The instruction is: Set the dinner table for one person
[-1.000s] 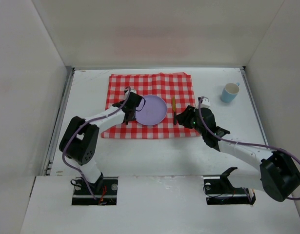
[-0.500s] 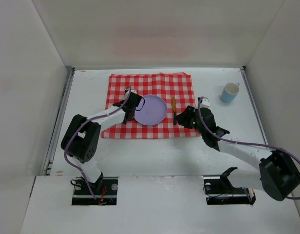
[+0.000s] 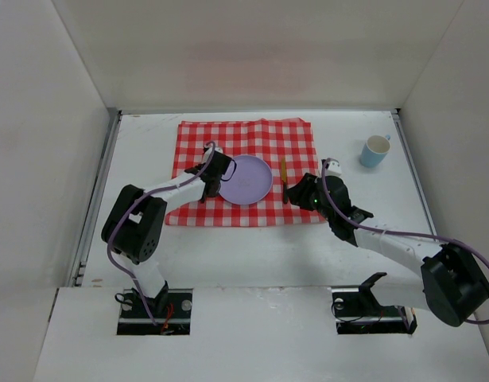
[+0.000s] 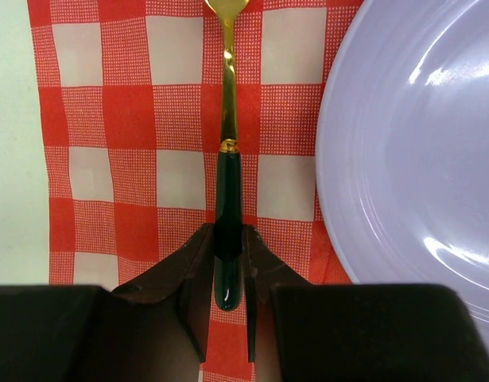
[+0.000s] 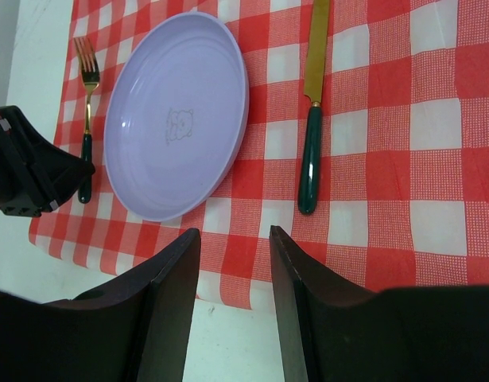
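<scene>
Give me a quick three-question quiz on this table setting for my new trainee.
1. True or false: the left gripper is shut on the handle of the fork.
2. What lies across the purple plate from the fork? A spoon, B knife, C glass.
3. Does the blue mug stand on the checked cloth or the bare table?
Key: 1 true; 2 B; 3 bare table.

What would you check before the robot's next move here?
1. Fork on the checked cloth, left of the plate: ok.
2. Left fingers free of fork: not ok, shut on its handle.
3. Knife lying right of plate: ok.
4. Right fingers open, clear of knife: ok.
5. Cup by the setting: not ok, stands off the cloth on the table.
</scene>
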You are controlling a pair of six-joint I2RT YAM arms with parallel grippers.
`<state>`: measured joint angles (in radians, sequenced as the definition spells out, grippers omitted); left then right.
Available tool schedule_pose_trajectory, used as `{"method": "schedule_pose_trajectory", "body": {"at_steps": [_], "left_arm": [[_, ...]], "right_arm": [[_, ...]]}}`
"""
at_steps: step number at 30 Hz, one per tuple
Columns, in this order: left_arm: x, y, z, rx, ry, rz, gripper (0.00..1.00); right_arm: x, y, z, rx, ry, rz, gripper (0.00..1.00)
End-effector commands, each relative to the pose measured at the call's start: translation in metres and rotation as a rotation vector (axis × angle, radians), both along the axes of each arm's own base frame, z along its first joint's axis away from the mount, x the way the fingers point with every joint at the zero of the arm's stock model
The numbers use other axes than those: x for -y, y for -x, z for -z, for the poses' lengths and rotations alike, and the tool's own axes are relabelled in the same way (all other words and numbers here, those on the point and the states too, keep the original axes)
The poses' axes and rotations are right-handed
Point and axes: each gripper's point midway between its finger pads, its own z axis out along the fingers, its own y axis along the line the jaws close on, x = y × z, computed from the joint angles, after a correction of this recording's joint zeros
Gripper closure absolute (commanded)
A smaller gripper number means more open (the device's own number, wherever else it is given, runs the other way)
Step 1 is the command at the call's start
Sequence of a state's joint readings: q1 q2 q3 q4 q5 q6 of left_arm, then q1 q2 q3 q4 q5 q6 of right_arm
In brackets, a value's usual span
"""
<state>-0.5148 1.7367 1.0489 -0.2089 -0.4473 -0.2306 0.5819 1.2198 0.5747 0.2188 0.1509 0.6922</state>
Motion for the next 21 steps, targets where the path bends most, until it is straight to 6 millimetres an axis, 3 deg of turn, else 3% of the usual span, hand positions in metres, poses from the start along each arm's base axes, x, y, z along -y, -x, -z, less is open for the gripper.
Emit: {"method": "schedule_pose_trajectory", "body": {"at_steps": [1,21], "left_arm": [[-0.004,-0.003,-0.011,0.027,-0.018,0.003,0.96],[-0.006,0.010,0.016,-0.033,-0.039,-0.014,0.91]], "right_arm": [[-0.002,-0.011,-0.017,0.065,-0.024,0.014,0.54],[-0.002,-0.012,-0.016,0.063,-0.020,0.015,0.52]]}}
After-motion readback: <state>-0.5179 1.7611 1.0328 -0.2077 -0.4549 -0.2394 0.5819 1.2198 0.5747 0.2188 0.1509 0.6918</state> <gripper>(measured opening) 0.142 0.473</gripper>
